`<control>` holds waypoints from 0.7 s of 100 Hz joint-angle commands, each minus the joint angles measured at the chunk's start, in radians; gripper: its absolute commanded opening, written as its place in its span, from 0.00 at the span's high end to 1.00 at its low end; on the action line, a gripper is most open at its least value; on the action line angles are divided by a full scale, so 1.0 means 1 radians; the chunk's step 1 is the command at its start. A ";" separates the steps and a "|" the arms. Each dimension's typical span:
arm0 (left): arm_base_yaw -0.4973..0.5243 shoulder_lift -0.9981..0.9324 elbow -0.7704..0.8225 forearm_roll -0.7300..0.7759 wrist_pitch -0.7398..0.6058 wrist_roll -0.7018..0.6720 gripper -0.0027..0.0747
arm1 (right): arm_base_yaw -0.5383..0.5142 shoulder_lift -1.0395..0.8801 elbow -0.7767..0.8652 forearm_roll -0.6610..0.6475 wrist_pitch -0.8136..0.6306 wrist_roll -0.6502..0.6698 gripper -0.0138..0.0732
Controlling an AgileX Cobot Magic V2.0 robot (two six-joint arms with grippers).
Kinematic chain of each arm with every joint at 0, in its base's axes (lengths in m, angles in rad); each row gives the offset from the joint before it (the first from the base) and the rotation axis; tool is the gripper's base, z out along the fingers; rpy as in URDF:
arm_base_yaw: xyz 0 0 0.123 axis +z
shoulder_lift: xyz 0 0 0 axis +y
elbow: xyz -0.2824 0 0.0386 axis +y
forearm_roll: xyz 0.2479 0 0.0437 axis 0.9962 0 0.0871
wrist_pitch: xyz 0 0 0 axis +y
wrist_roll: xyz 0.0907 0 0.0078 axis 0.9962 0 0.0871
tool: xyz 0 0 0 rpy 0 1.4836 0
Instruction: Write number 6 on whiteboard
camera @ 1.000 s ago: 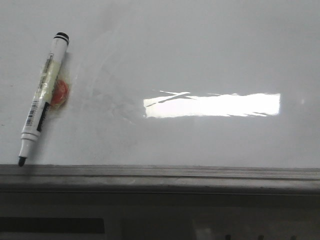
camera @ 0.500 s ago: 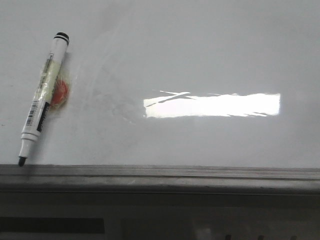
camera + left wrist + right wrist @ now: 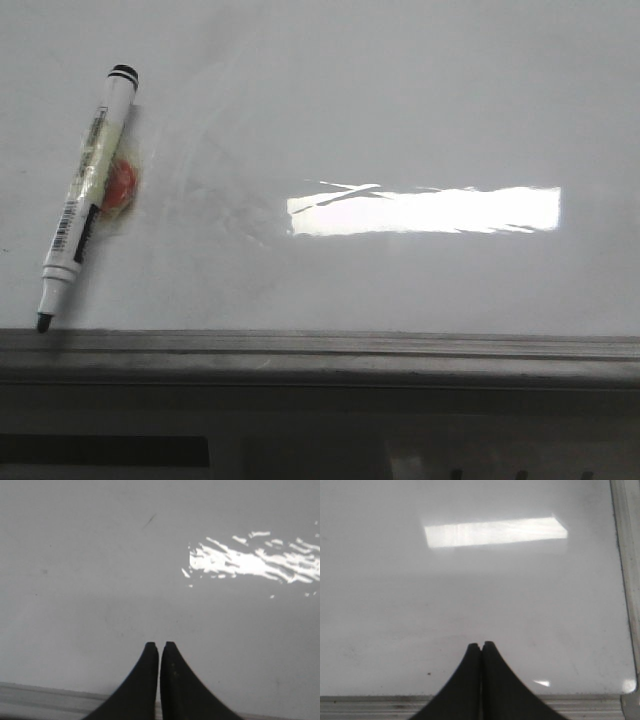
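Both grippers, left (image 3: 159, 645) and right (image 3: 481, 645), are pinched closed and empty; that light, slick marker (image 3: 86, 204) near-left on the whiteboard (image 3: 400, 120) wants a mid-barrel grab.

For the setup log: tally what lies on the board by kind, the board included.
Glossy white whiteboard with grey metal rail: 1
White marker pen with black cap end and bare tip: 1
Small round orange-red piece beside the marker: 1
Written digits: 0
Total: 3

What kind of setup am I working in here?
Likely a lab or office writing station: a glossy whiteboard lying flat as the work surface, a grey edge rail along its near side, and an uncapped black marker resting on it. No 6 drawn yet.
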 commanded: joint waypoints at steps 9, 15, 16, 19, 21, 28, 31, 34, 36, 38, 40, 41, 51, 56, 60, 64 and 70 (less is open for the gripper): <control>0.003 -0.029 0.023 -0.043 -0.174 -0.010 0.99 | -0.005 -0.014 0.013 0.066 -0.163 -0.009 0.91; 0.003 -0.029 0.023 -0.043 -0.200 -0.010 0.99 | -0.005 -0.014 0.013 0.068 -0.201 -0.009 0.91; 0.003 -0.029 0.023 -0.043 -0.202 -0.010 0.99 | -0.005 -0.014 0.013 0.070 -0.206 -0.009 0.91; 0.003 -0.029 0.023 -0.043 -0.207 -0.010 0.99 | -0.005 -0.014 0.013 0.082 -0.224 -0.009 0.91; 0.003 -0.029 0.023 -0.043 -0.212 -0.010 0.99 | -0.005 -0.014 0.013 0.103 -0.240 -0.009 0.91; 0.003 -0.029 0.023 -0.043 -0.231 -0.010 0.99 | -0.005 -0.014 0.013 0.173 -0.291 -0.007 0.91; 0.003 -0.029 0.023 -0.052 -0.248 -0.010 0.99 | -0.005 -0.014 0.013 0.219 -0.326 0.010 0.91; 0.003 -0.029 0.021 -0.073 -0.270 -0.010 0.99 | -0.005 -0.014 0.013 0.283 -0.375 0.012 0.91; 0.003 -0.029 0.017 -0.094 -0.287 -0.010 0.99 | -0.005 -0.014 0.013 0.305 -0.401 0.012 0.91; 0.003 -0.029 0.012 -0.113 -0.296 -0.010 0.99 | -0.005 -0.014 0.013 0.332 -0.415 0.012 0.91; 0.003 -0.029 0.009 -0.127 -0.307 -0.010 0.99 | -0.005 -0.014 0.013 0.349 -0.432 0.012 0.91; 0.003 -0.029 0.007 -0.129 -0.313 -0.010 0.99 | -0.005 -0.014 0.013 0.355 -0.439 0.012 0.91; 0.003 -0.029 -0.032 -0.121 -0.290 -0.010 0.99 | -0.005 -0.014 0.011 0.355 -0.446 0.012 0.91; 0.003 -0.029 -0.061 -0.121 -0.248 -0.010 0.99 | -0.005 -0.014 0.011 0.352 -0.441 0.012 0.91; 0.003 -0.026 -0.091 -0.114 -0.206 0.000 0.99 | -0.005 -0.014 0.007 0.346 -0.425 0.005 0.91; 0.003 -0.021 -0.120 -0.094 -0.148 0.000 0.99 | -0.005 -0.014 -0.003 0.329 -0.391 -0.006 0.91; 0.003 -0.002 -0.174 -0.064 -0.070 0.006 0.99 | -0.005 -0.013 -0.025 0.273 -0.301 -0.009 0.91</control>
